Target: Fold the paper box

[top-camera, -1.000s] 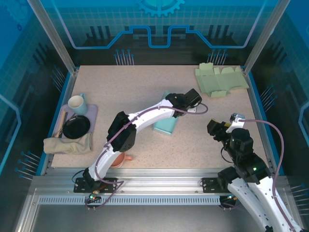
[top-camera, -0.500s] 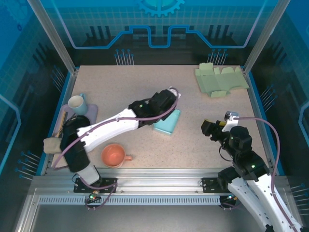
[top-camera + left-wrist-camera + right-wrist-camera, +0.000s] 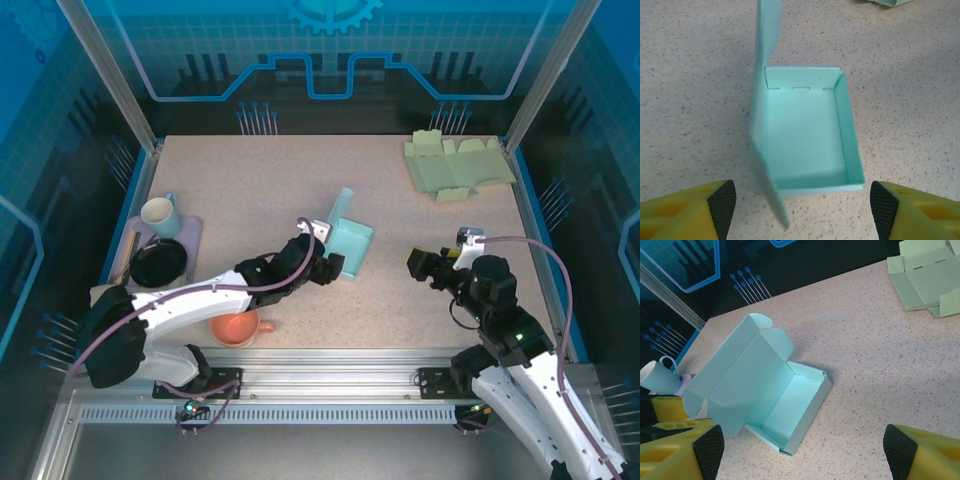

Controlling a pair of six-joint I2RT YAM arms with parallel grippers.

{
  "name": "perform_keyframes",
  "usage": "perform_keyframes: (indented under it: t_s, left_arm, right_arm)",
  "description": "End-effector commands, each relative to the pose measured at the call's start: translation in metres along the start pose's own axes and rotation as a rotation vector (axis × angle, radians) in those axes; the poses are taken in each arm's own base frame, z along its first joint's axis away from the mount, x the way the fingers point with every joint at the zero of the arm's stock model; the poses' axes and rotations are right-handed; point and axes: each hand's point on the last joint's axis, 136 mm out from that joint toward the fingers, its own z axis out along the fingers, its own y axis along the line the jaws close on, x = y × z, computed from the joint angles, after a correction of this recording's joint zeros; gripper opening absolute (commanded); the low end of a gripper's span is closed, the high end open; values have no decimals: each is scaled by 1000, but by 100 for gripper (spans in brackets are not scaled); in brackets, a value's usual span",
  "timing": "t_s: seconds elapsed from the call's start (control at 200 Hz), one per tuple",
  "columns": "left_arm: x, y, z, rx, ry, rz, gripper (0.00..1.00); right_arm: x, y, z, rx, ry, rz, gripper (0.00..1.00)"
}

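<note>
The teal paper box (image 3: 352, 245) lies on the table's middle with its tray facing up and its lid (image 3: 341, 205) standing upright along the left side. In the left wrist view the box (image 3: 807, 145) sits just beyond my left gripper (image 3: 802, 210), which is open, its black pads wider apart than the box's near wall and touching nothing. My left gripper (image 3: 328, 266) is at the box's near-left corner. My right gripper (image 3: 420, 265) hovers to the right of the box, open and empty. It looks onto the box (image 3: 792, 407) and the raised lid (image 3: 737, 375).
Flat pale-green box blanks (image 3: 458, 165) lie at the back right corner. On the left stand a light-blue mug (image 3: 160, 213), a black dish (image 3: 160, 262) and a beige cloth (image 3: 135, 300). An orange cup (image 3: 237, 327) sits near the front edge under the left arm.
My left arm pulled back from over the box toward the near left, and its jaws opened wider. The box's lid now stands up. My right gripper opened and crept left.
</note>
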Motion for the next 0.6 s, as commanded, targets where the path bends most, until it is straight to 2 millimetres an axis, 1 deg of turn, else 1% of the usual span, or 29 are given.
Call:
perform_keyframes:
  t_s: [0.0,0.07,0.125,0.175,0.355,0.445,0.5,0.595]
  left_arm:
    - [-10,-11,12,40,-63,-76,71]
    - [-7,-12,21,33,-55,-67,68]
    - [-5,-11,26,21,-46,-65,62]
    - [-3,-7,31,-7,-40,-68,58]
    - [5,7,37,-63,-27,-71,34]
    - [8,10,40,-70,-4,-56,29]
    - [8,11,40,-74,2,-47,24]
    - [3,14,37,-80,-3,-33,18]
  right_arm:
    - [3,6,5,-31,11,-22,86]
    - [4,7,6,-35,20,-25,86]
    - [5,7,7,-35,23,-27,86]
    - [5,6,8,-31,22,-28,86]
    - [5,8,8,-40,26,-24,86]
    - [6,9,8,-46,29,-22,86]
    - [6,9,8,-47,29,-20,86]
    - [7,9,9,-47,30,-21,86]
